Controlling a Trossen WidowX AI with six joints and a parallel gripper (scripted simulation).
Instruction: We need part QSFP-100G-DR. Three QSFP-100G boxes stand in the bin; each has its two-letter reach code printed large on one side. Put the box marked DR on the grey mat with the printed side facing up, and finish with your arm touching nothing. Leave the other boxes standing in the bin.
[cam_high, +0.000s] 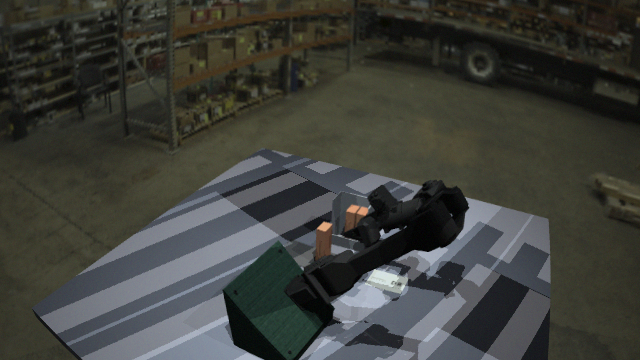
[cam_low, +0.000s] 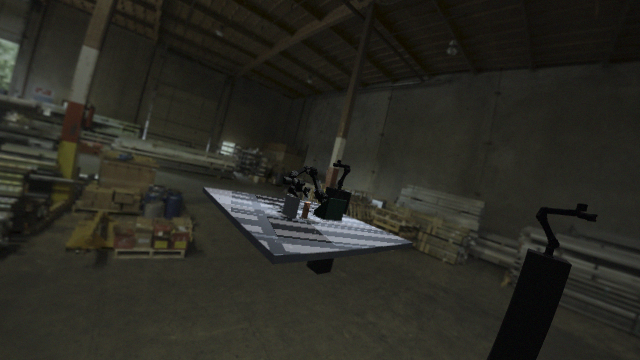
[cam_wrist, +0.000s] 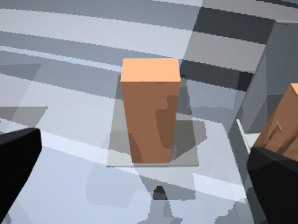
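In the centre of the wrist frame, an orange box (cam_high: 323, 241) (cam_low: 306, 210) (cam_wrist: 151, 117) stands upright on the grey mat (cam_wrist: 116, 150), its upward face plain. The gripper (cam_high: 356, 234) (cam_wrist: 147, 148) has its fingers apart and holds nothing, one at either lower side of that frame. Two further orange boxes stand in the bin (cam_high: 342, 205) (cam_low: 291, 206) (cam_wrist: 267, 75), just above centre in the top view; their codes cannot be read.

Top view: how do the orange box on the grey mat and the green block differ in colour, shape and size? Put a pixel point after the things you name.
The orange box (cam_high: 323, 242) (cam_low: 306, 210) (cam_wrist: 151, 120) is orange; the green block (cam_high: 265, 280) (cam_low: 336, 210) is dark green.
The orange box is slim and upright; the green block is a wedge.
The orange box is smaller than the green block.
Both stand on the table (cam_high: 150, 250) (cam_low: 345, 240) (cam_wrist: 50, 25).
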